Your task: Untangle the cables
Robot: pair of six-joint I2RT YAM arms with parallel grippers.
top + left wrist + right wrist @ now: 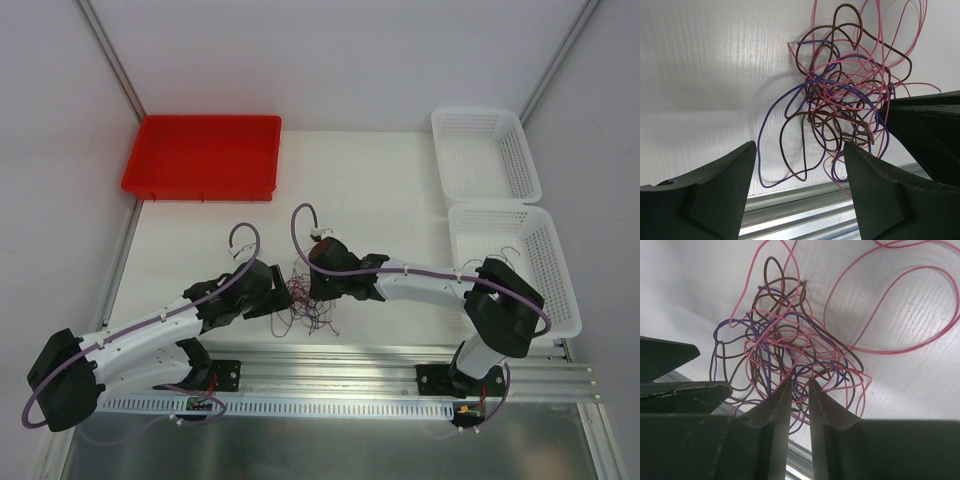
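Cables, hair-thin and pink, brown and purple, lie bunched in one loose tangle on the white table, near its front edge and just behind the metal rail, between the two grippers; at far left a red tray sits at the back corner of the table, well apart from the tangle; the left gripper reaches in from the left and sits just beside the bunch; in the left wrist view its fingers stand wide apart with nothing between them, the tangle spread on the table beyond the tips, a purple loop and a brown loop trailing towards the rail; the right gripper comes in from the right, over the tangle's right side; in the right wrist view its fingers are drawn almost together, only a narrow slit left, with strands of the bunch at the tips, not yet gripped; one long pink loop runs out free to the right across the table; at far right two white mesh baskets stand along the table edge, one at the back and one nearer, both well apart from the tangle
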